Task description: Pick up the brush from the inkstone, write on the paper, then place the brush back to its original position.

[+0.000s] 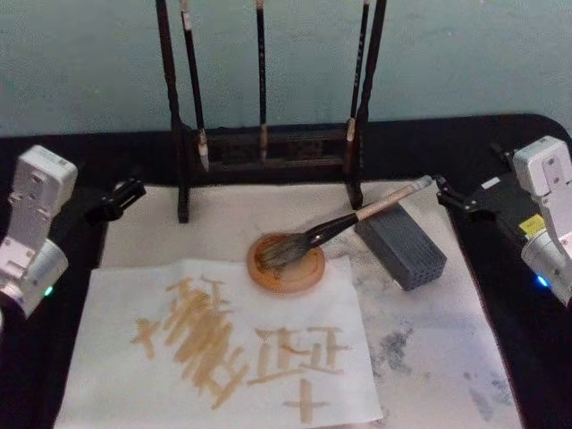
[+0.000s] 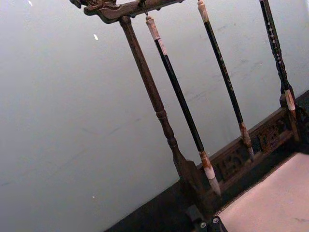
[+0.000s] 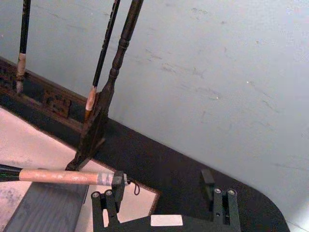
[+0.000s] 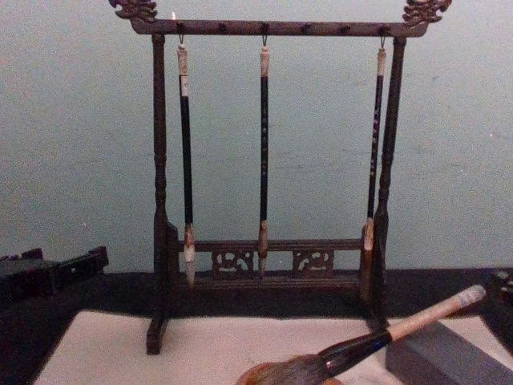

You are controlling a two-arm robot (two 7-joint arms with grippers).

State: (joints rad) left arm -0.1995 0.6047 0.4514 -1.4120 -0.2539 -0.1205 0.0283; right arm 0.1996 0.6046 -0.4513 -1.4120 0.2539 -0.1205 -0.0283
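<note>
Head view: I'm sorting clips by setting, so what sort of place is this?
Probably a calligraphy writing station against a plain wall: a wooden brush rack with thin brushes hanging, the brush lying across a round inkstone, and the paper bearing painted strokes.

Pale mat [image 1: 456, 335] on black table [image 1: 429, 143]

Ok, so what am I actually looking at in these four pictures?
A two-armed robot at a table. One picture looks down from its head, one forward from its chest, one from each wrist. The left arm rests at the left edge; the right arm sits at the right, jaws open, holding nothing. On the table: paper with tan strokes on it, a big brush with bristles in a round inkstone and handle propped on a grey block, and a rack hanging three thin brushes.
</note>
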